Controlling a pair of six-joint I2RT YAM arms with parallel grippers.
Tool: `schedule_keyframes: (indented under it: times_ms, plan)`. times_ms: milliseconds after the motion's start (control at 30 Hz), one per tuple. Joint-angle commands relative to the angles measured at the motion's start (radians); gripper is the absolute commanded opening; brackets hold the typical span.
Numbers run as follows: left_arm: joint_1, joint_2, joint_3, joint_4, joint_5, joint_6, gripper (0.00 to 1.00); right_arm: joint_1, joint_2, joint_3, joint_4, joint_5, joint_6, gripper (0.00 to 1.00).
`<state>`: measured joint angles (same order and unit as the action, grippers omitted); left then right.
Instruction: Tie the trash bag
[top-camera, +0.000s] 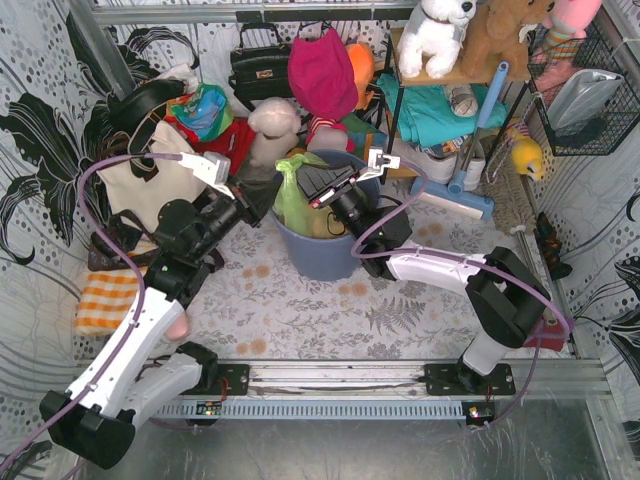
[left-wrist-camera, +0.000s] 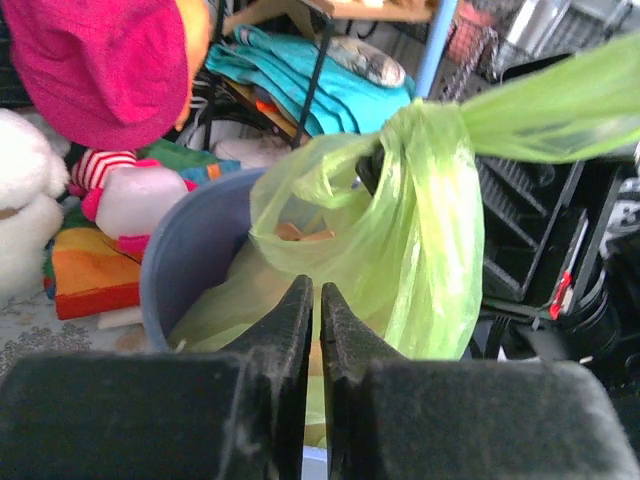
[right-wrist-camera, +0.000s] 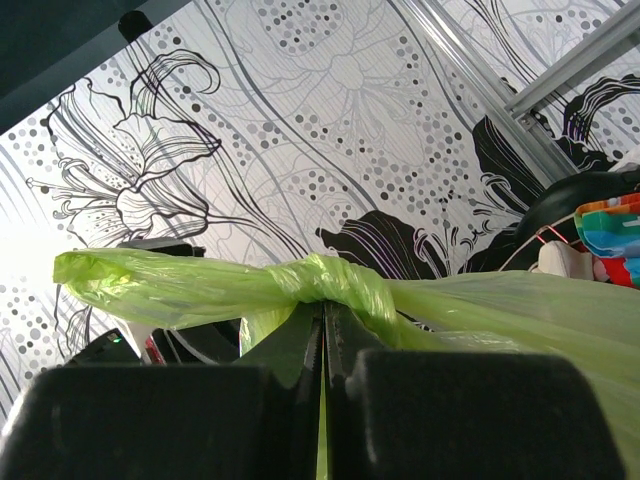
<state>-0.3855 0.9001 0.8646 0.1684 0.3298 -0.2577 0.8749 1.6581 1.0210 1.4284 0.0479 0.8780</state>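
Observation:
The trash bag is light-green film with tan paper inside and sits in the blue-grey bin. Its top is twisted into a knot, and a strip of film runs from the knot to the upper right. My right gripper is over the bin. In the right wrist view it is shut on the film just under the knot. My left gripper is left of the bin. In the left wrist view it is shut and empty, just short of the bag and the bin wall.
Behind the bin lie a pink hat, plush toys and a black handbag. A white tote and a striped cloth are at the left. A shelf and a blue squeegee stand at the right.

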Motion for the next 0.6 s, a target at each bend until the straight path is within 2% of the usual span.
schedule_keyframes:
  times_ms: [0,100,167,333,567]
  plan:
    - [-0.002,-0.054,-0.012,0.086,-0.157,-0.051,0.18,0.004,-0.009,-0.015,0.088,-0.017,0.024,0.0]
    - [0.002,-0.055,-0.002,0.117,-0.188,-0.092,0.25,0.004,-0.008,-0.015,0.089,-0.017,0.025,0.0]
    - [0.017,-0.038,0.007,0.148,-0.138,-0.125,0.28,0.004,-0.008,-0.016,0.089,-0.019,0.024,0.0]
    - [0.051,0.009,0.01,0.263,-0.01,-0.208,0.29,0.004,-0.01,-0.018,0.089,-0.019,0.023,0.0]
    - [0.066,0.02,-0.019,0.39,0.084,-0.274,0.31,0.004,-0.02,-0.025,0.088,-0.02,0.018,0.0]
